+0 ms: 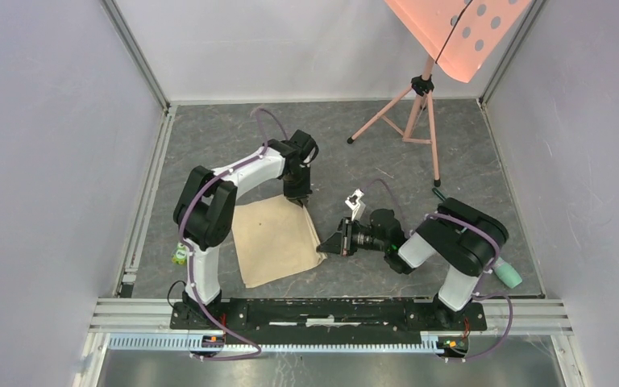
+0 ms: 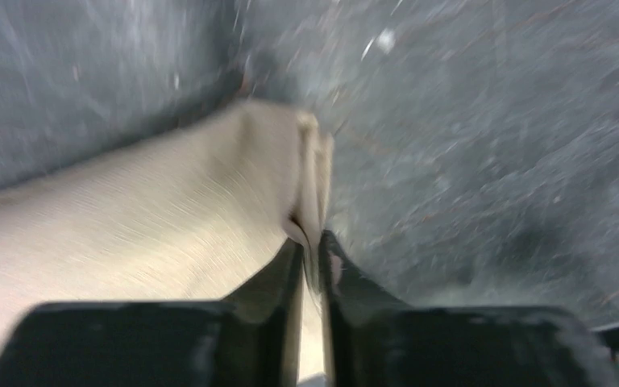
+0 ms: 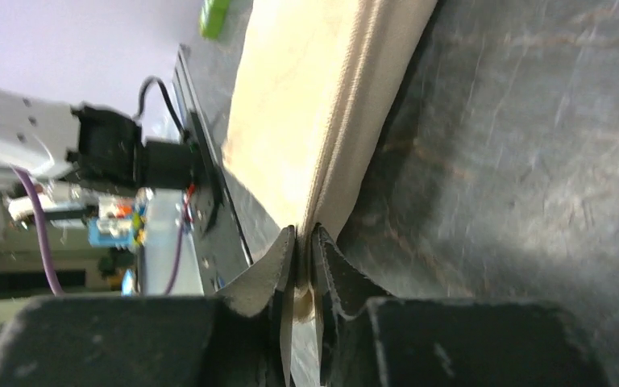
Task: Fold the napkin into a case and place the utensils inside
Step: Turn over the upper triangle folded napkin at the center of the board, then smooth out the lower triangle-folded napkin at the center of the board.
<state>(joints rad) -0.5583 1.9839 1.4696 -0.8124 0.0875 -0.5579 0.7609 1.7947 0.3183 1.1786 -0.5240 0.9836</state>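
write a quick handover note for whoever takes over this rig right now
Left gripper: fingers closed on the far right corner of the napkin.
Right gripper: fingers closed on the napkin's right edge, by its near corner.
Napkin: lies on the table, doubled over, a broad rectangle.
Utensils: on the table by the pink stand, just beyond the right arm.
Done: a first fold, judging by the stacked layers at the right edge.
Left: fold it narrower into a case, pick up the utensils, slide them in.
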